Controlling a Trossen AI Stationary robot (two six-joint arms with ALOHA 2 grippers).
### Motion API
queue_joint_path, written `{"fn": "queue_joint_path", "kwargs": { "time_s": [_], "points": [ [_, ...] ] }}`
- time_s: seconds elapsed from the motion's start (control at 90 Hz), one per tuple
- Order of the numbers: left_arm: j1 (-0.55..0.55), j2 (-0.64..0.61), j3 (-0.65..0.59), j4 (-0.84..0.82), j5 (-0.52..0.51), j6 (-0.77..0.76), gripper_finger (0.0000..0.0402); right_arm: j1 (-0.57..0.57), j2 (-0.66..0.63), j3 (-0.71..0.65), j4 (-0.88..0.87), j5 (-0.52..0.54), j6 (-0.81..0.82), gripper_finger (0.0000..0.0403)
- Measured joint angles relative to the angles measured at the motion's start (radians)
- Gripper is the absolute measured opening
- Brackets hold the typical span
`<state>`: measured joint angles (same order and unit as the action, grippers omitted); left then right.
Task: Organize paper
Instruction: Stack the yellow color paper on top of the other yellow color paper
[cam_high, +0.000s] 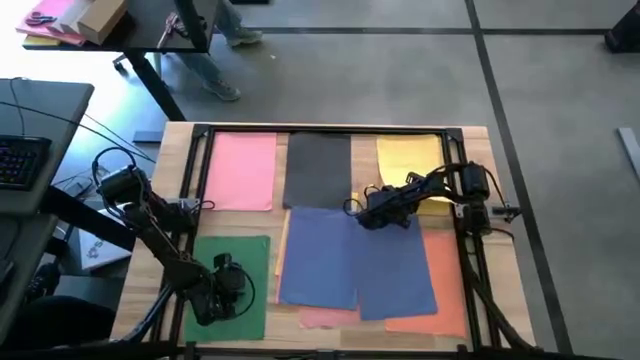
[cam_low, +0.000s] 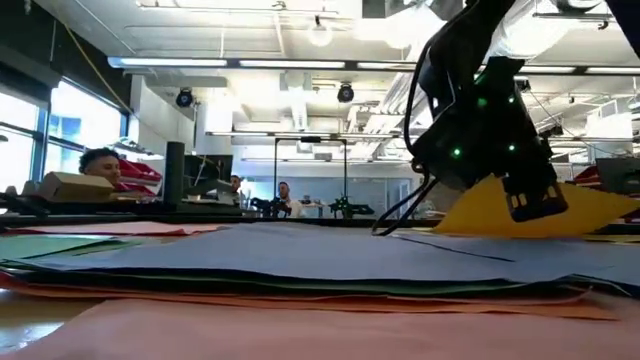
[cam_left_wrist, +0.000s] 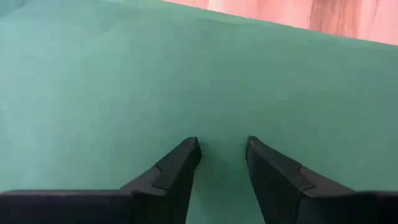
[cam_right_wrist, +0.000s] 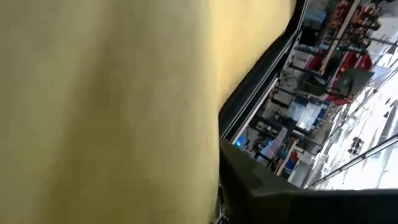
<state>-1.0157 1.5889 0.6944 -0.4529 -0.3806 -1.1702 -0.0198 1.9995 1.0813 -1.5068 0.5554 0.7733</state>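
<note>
- My right gripper (cam_high: 352, 207) sits over the near corner of the yellow sheet (cam_high: 405, 157); my own arm hides the fingers from above, but they are holding the sheet.
- Only the low view shows that yellow sheet (cam_low: 520, 212) lifted into a tilted peak against my right gripper.
- My left gripper (cam_left_wrist: 222, 163) hovers over the green sheet (cam_high: 245, 290), fingers slightly parted and holding nothing.
- Blue sheets (cam_high: 350, 262) cover most of the orange (cam_high: 445, 285).
- Pink (cam_high: 243, 170) and dark grey (cam_high: 318, 168) lie flat at the table's far side.
</note>
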Motion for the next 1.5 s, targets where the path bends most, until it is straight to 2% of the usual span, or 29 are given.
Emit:
{"fn": "queue_joint_path", "kwargs": {
  "time_s": [0.222,0.544,0.767,1.078,1.5],
  "points": [
    [-0.002,0.003,0.044,-0.006,0.013,0.083,0.013,-0.014,0.0,0.0,-0.011,-0.041,-0.019,0.0],
    [0.002,0.003,0.047,-0.031,-0.024,0.08,0.013,0.01,0.0,0.0,-0.005,-0.064,-0.011,0.0],
    [0.015,0.003,0.047,-0.049,-0.053,0.079,0.013,0.014,0.0,0.0,0.031,-0.152,-0.019,0.0],
    [0.015,0.002,0.049,-0.049,-0.075,0.075,0.013,-0.003,0.0,0.0,0.018,-0.107,0.007,0.0],
    [0.015,0.001,0.049,-0.05,-0.075,0.074,0.013,-0.028,0.0,0.0,0.059,-0.112,-0.021,0.0004]
  ]
}}
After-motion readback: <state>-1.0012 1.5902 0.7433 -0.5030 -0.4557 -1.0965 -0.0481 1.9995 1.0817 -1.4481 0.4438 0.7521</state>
